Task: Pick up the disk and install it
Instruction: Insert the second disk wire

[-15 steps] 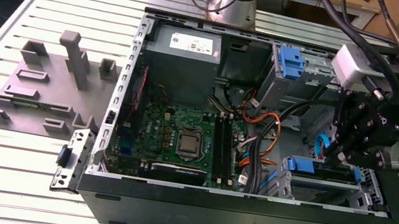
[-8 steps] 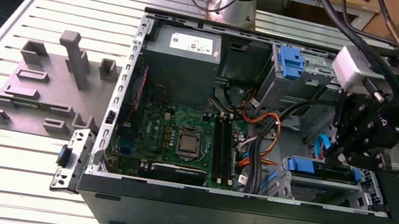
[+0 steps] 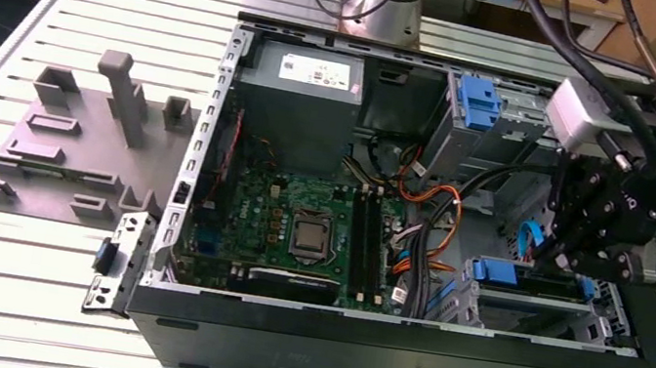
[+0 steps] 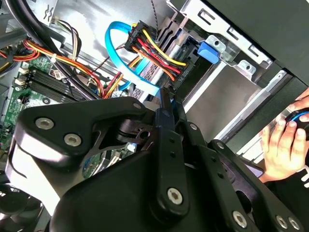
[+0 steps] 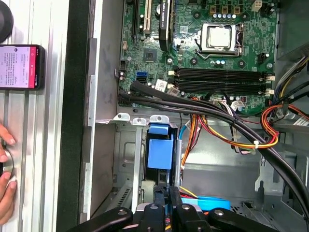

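Slatted metal bench [image 3: 7, 291] carried an open computer case [image 3: 405, 364] and a grey plastic holder [image 3: 69, 153]. Inside the case, the tool [image 5: 167, 193] stood over the drive bay [image 5: 130, 159] in the corner, its fingers [image 4: 166, 116] drawn together on the edge of the disk [image 5: 160, 153]. The disk stood on edge in the bay, its blue carrier showing, its long axis running from the tool toward the green circuit board [image 5: 207, 43]. A hand [image 4: 282, 145] rested outside the case.
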You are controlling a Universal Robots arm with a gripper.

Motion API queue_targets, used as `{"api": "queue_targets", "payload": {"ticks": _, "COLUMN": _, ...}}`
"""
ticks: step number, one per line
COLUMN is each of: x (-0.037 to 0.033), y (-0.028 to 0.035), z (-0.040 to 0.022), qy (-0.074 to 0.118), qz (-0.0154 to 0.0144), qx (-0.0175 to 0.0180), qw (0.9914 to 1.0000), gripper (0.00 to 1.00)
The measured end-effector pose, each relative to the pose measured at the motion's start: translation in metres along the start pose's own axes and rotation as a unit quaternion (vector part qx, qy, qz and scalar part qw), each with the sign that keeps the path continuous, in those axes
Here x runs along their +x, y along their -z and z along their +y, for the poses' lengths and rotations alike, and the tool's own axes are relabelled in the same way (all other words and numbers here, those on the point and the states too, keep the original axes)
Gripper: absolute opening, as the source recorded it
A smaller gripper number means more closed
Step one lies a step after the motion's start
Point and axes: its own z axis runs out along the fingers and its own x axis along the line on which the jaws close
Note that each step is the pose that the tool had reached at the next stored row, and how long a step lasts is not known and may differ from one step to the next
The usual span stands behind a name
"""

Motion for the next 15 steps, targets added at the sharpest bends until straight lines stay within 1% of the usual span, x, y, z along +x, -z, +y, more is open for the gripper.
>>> {"api": "queue_targets", "payload": {"ticks": 3, "x": 0.0014, "y": -0.0012, "z": 0.0001, "qy": 0.000, "qz": -0.0030, "qx": 0.0001, "qw": 1.00000, "gripper": 0.16}}
{"api": "queue_targets", "payload": {"ticks": 5, "x": 0.0023, "y": -0.0017, "z": 0.0001, "qy": 0.000, "qz": -0.0058, "qx": 0.0002, "qw": 0.99998, "gripper": 0.16}}
{"api": "queue_targets", "payload": {"ticks": 7, "x": 0.0031, "y": -0.0018, "z": 0.0001, "qy": 0.000, "qz": -0.0105, "qx": 0.0004, "qw": 0.99994, "gripper": 0.16}}
{"api": "queue_targets", "payload": {"ticks": 9, "x": 0.0046, "y": -0.0021, "z": 0.0001, "qy": 0.000, "qz": -0.0167, "qx": 0.0007, "qw": 0.99986, "gripper": 0.16}}
{"api": "queue_targets", "payload": {"ticks": 10, "x": 0.0054, "y": -0.0021, "z": 0.0001, "qy": 0.000, "qz": -0.0186, "qx": 0.0007, "qw": 0.99983, "gripper": 0.16}}
{"api": "queue_targets", "payload": {"ticks": 12, "x": 0.0070, "y": -0.0021, "z": 0.0002, "qy": 0.000, "qz": -0.0214, "qx": 0.0008, "qw": 0.99977, "gripper": 0.16}}
{"api": "queue_targets", "payload": {"ticks": 13, "x": 0.0075, "y": -0.0022, "z": 0.0002, "qy": 0.000, "qz": -0.0222, "qx": 0.0008, "qw": 0.99975, "gripper": 0.16}}
{"api": "queue_targets", "payload": {"ticks": 15, "x": 0.0089, "y": -0.0023, "z": 0.0003, "qy": -0.001, "qz": -0.0227, "qx": 0.0008, "qw": 0.99974, "gripper": 0.16}}
